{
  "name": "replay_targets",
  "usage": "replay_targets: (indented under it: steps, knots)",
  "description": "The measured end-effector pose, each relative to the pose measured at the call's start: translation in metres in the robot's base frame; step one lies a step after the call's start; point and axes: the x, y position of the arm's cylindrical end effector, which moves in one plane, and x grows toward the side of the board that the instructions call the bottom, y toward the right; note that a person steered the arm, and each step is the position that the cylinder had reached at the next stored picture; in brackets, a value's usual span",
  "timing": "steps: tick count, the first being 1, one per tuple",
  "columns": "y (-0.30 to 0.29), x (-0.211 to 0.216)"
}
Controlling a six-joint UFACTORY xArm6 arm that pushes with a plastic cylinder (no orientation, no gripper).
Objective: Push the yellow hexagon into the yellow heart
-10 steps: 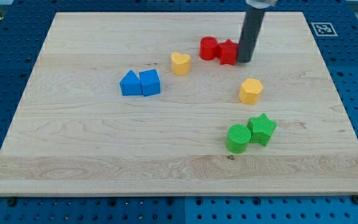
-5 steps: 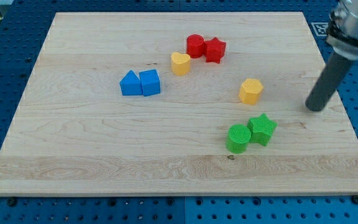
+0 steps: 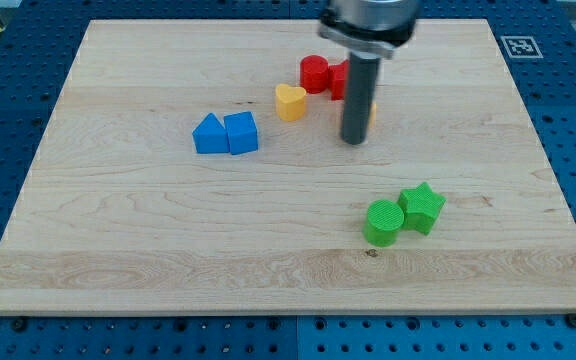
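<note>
The yellow heart (image 3: 290,102) lies above the board's middle. My tip (image 3: 355,141) rests on the board to the right of the heart and a little lower. The rod hides most of the yellow hexagon; only a yellow sliver (image 3: 372,112) shows at the rod's right edge, just below the red blocks. The hexagon sits apart from the heart, to its right. A red cylinder (image 3: 314,73) and a red star (image 3: 337,80) stand just above and right of the heart; the rod covers part of the star.
A blue triangle (image 3: 209,134) and a blue cube touch each other left of the heart. A green cylinder (image 3: 383,222) and a green star (image 3: 422,207) touch at the lower right. The wooden board (image 3: 118,250) lies on a blue perforated table.
My tip swung from the board's right side to the left and up, and the yellow hexagon went with it toward the red blocks and the heart. Earlier the red blocks shifted left.
</note>
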Motion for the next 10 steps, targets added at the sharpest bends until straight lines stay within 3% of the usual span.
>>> replay_targets:
  steps: [1,2,5,7,10]
  knots:
    - [0.056,0.0]
    - [0.064,-0.016]
    - [-0.015,-0.022]
    - [0.048,-0.051]
    - [-0.041,-0.058]
